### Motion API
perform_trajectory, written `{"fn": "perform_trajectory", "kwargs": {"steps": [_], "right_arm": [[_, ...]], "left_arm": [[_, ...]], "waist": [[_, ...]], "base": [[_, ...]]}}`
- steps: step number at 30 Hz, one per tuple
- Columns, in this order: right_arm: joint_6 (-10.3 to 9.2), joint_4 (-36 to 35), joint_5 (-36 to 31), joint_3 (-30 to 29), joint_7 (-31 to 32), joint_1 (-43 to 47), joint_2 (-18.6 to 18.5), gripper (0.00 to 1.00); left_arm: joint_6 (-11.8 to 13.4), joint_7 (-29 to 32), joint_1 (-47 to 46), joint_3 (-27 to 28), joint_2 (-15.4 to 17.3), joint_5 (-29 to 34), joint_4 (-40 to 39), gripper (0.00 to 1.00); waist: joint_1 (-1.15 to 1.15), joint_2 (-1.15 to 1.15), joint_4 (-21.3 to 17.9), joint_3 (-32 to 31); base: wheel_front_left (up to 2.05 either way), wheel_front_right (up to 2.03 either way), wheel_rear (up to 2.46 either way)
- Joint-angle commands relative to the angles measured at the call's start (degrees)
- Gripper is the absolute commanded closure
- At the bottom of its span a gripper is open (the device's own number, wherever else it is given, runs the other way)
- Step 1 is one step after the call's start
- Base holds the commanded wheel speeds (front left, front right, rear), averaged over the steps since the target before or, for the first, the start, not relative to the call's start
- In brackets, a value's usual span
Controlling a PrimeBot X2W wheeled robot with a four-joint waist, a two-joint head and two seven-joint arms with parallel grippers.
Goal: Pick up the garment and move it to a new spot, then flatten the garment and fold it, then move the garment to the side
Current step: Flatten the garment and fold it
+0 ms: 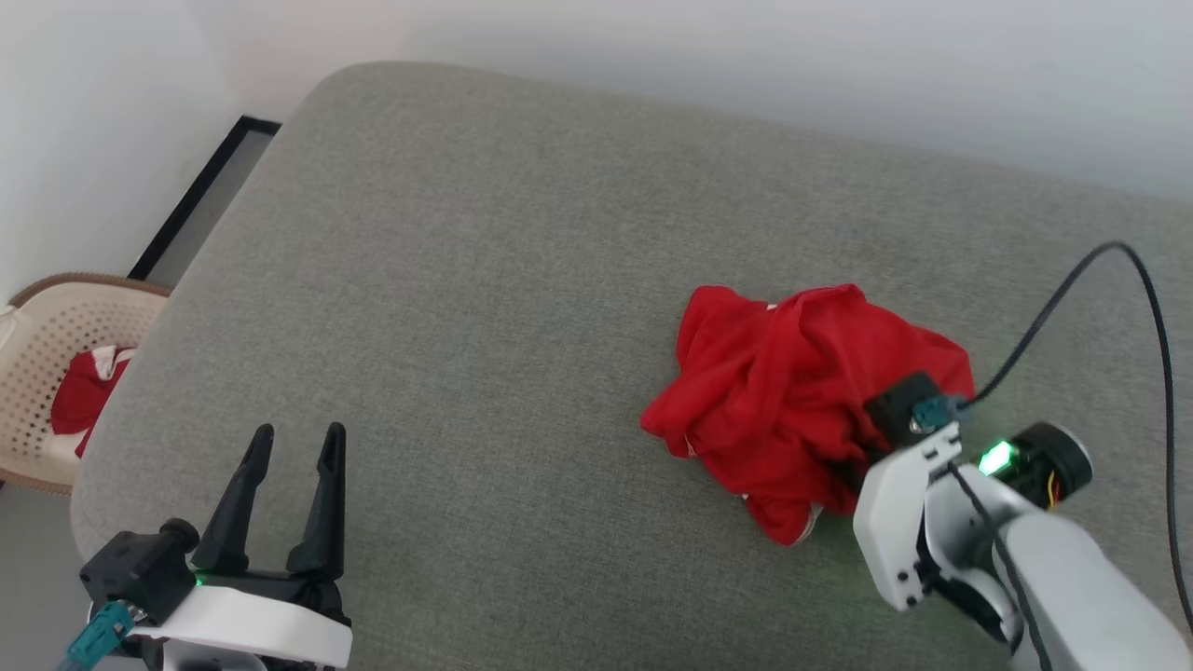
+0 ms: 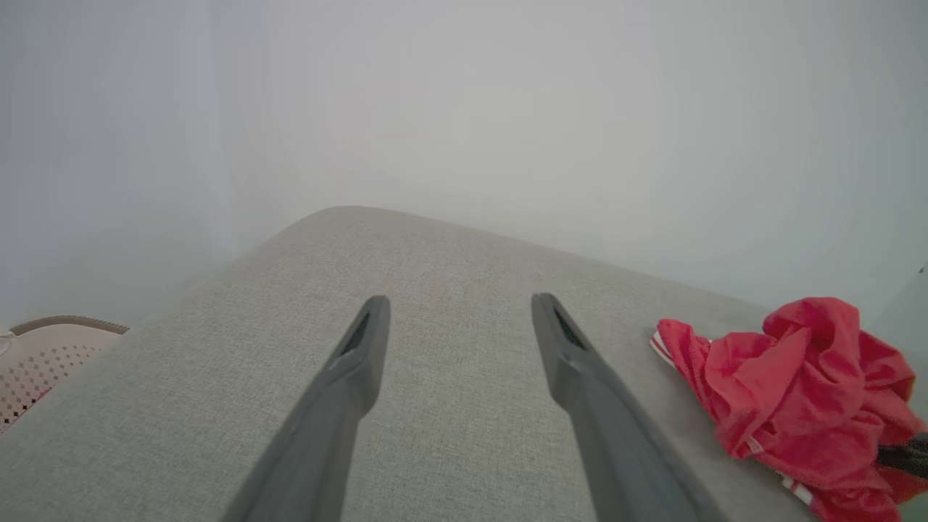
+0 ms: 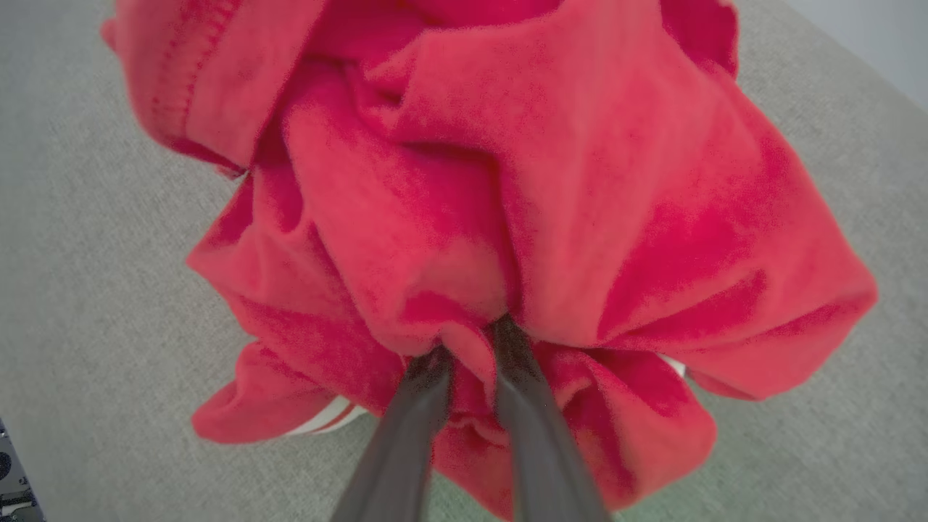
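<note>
The garment (image 1: 792, 391) is a crumpled red heap on the right half of a grey cushioned surface (image 1: 485, 280), with a bit of white striped trim at its near edge. My right gripper (image 1: 853, 457) reaches into the heap's near right side, its fingertips buried in the cloth. In the right wrist view the two dark fingers stand close together, the right gripper (image 3: 467, 341) pinching a fold of the garment (image 3: 507, 181). My left gripper (image 1: 298, 433) hangs open over the near left of the surface, well away from the garment (image 2: 790, 391). Nothing sits between the left gripper's (image 2: 460, 301) fingers.
A beige perforated basket (image 1: 56, 373) stands on the floor off the surface's left edge, with red-and-white cloth (image 1: 89, 387) inside. A pale wall runs behind the surface. A black cable (image 1: 1146, 308) loops above my right wrist. Bare grey surface spreads left of the garment.
</note>
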Motion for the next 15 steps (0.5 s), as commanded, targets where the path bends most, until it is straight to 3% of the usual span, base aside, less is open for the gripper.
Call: {"fn": "perform_trajectory", "kwargs": {"steps": [1,7,15], "right_arm": [[-0.04,0.16,0.65,0.17,0.60,-1.50,-0.18,1.00],[-0.04,-3.42,3.55,-1.42,2.21,-4.96,-0.93,1.00],[-0.04,-7.72,3.71,-9.15,3.75,-9.32,-3.01,1.00]], "left_arm": [[-0.20,-0.27,-0.82,0.12,-0.14,-0.34,0.24,0.00],[-0.20,-0.27,-0.73,0.67,-0.44,-0.51,0.60,0.00],[-0.20,-0.27,-0.96,0.63,-0.68,-1.01,0.44,0.00]], "waist": [[0.00,0.00,0.54,0.53],[0.00,0.00,0.21,0.67],[0.00,0.00,-0.71,0.62]], "base": [[0.00,0.00,0.00],[0.00,0.00,0.00],[0.00,0.00,0.00]]}}
